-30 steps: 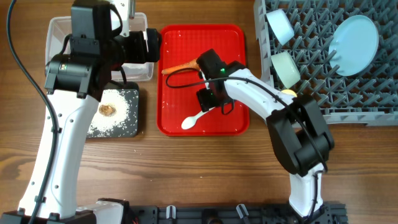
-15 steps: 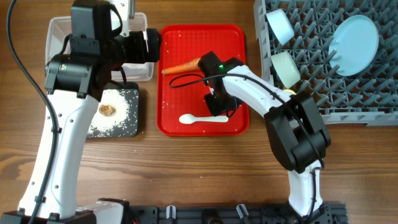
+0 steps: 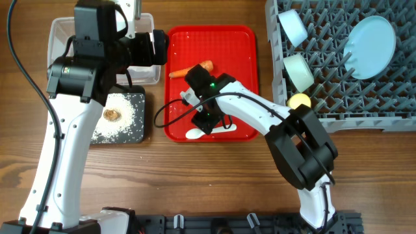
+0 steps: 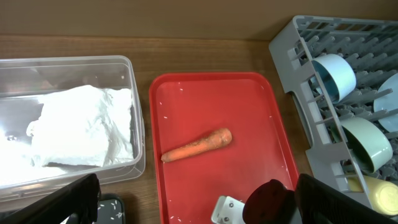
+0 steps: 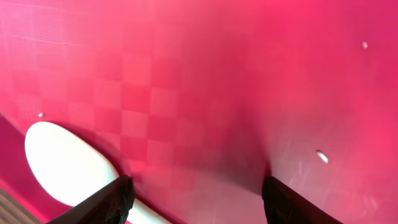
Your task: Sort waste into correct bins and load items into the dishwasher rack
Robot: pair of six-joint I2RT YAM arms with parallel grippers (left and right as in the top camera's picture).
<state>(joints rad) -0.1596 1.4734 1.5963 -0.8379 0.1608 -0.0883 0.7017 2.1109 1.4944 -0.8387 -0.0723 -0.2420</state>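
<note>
My right gripper (image 3: 203, 123) is open, low over the front of the red tray (image 3: 240, 45). The white spoon (image 3: 194, 134) pokes out just beneath it. In the right wrist view the gripper (image 5: 196, 208) nearly touches the tray, and the spoon (image 5: 62, 165) lies by the left finger (image 5: 106, 202). The orange carrot (image 3: 192, 69) lies on the tray's far part and also shows in the left wrist view (image 4: 198, 144). My left gripper (image 3: 159, 49) is open and empty, high between the clear tub (image 3: 62, 29) and the tray. The napkin (image 4: 81, 134) is in the tub.
The black tray (image 3: 133, 130) holds rice and a brown lump (image 3: 112, 115). The grey rack (image 3: 364, 104) on the right holds the blue plate (image 3: 370, 38), blue bowl (image 3: 292, 27), green bowl (image 3: 299, 70) and yellow cup (image 3: 299, 101). A few rice grains (image 5: 321, 156) lie on the red tray.
My right gripper has moved left and toward the tray's front edge. The spoon has shifted to the front left and now lies partly hidden under the gripper. The left arm has not moved.
</note>
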